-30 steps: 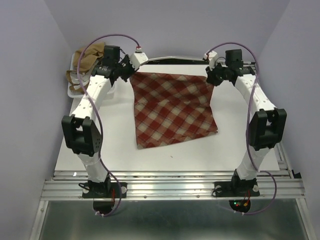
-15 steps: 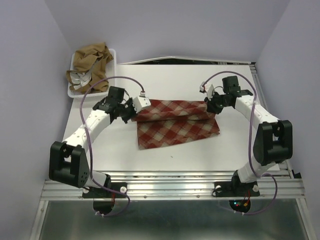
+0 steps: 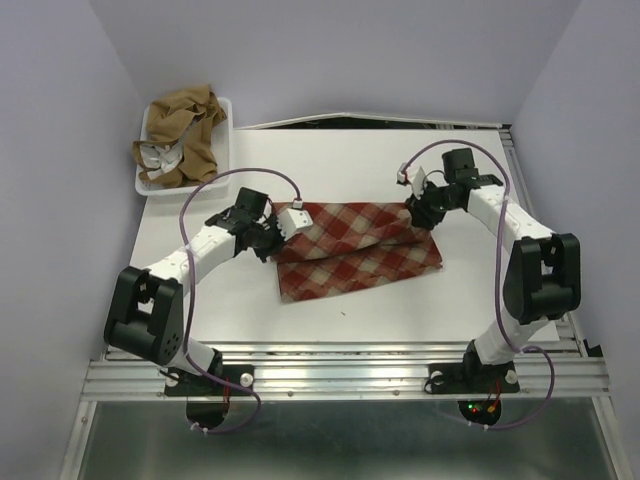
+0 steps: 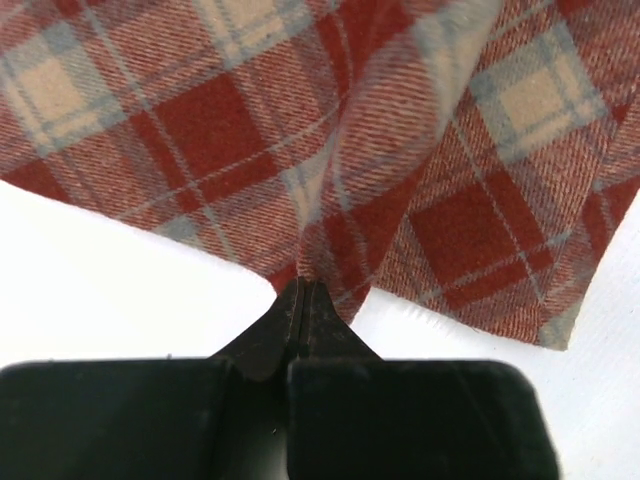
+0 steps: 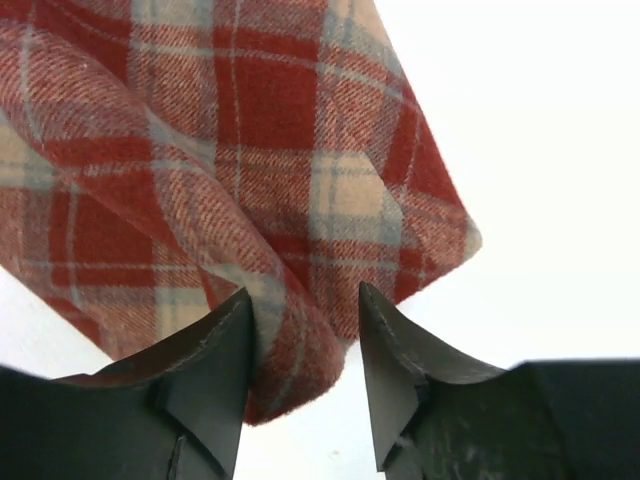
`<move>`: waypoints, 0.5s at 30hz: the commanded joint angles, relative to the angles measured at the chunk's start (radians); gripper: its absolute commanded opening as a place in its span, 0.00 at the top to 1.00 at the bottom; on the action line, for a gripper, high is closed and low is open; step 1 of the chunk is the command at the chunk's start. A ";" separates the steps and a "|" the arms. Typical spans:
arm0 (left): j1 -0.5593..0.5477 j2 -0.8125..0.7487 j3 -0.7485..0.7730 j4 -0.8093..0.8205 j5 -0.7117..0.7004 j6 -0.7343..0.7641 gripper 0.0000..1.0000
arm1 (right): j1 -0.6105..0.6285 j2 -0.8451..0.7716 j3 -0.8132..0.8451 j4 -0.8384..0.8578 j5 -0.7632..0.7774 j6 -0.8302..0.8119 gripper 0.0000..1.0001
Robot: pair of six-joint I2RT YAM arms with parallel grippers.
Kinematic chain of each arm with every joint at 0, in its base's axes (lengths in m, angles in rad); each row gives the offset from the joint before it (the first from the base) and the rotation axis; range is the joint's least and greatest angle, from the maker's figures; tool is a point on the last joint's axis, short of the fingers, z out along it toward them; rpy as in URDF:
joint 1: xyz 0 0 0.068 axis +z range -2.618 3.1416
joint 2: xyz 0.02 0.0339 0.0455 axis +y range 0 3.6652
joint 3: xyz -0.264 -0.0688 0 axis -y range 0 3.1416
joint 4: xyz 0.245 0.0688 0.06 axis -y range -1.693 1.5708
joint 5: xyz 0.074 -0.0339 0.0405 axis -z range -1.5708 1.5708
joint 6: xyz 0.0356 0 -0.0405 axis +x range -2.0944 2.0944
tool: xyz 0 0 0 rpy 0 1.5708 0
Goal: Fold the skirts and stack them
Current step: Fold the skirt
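The red-and-cream plaid skirt (image 3: 352, 250) lies on the white table, its far half folded toward the near edge. My left gripper (image 3: 274, 232) is at the fold's left corner, shut on a pinch of plaid cloth (image 4: 330, 180). My right gripper (image 3: 412, 213) is at the fold's right corner; its jaws stand open around a rolled edge of the plaid (image 5: 290, 360), which rests against the left finger (image 5: 205, 370). The tan-brown skirts (image 3: 180, 130) lie heaped in the white tray at the back left.
The white plastic tray (image 3: 226, 108) stands at the table's back left corner. The table's near edge meets a metal rail (image 3: 340, 365) by the arm bases. Purple walls close in the left and right sides.
Both grippers came down from a raised hold at the back and drew the skirt's far edge toward the front, folding it over. The right jaws have opened.
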State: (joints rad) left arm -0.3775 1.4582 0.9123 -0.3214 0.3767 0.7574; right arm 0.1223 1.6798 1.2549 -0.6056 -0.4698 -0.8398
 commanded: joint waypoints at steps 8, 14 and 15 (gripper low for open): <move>-0.017 -0.102 0.027 -0.143 0.103 0.100 0.85 | 0.000 -0.100 0.028 -0.292 0.036 -0.300 0.18; -0.046 -0.088 0.014 -0.177 0.093 0.103 0.54 | 0.026 -0.095 0.000 -0.266 0.060 -0.311 0.13; -0.046 -0.087 0.013 -0.170 0.088 0.096 0.51 | 0.040 -0.094 -0.003 -0.261 0.062 -0.308 0.13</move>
State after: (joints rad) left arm -0.4141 1.3808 0.9268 -0.4545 0.4473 0.8490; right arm 0.1284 1.6024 1.2625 -0.8570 -0.4301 -1.1133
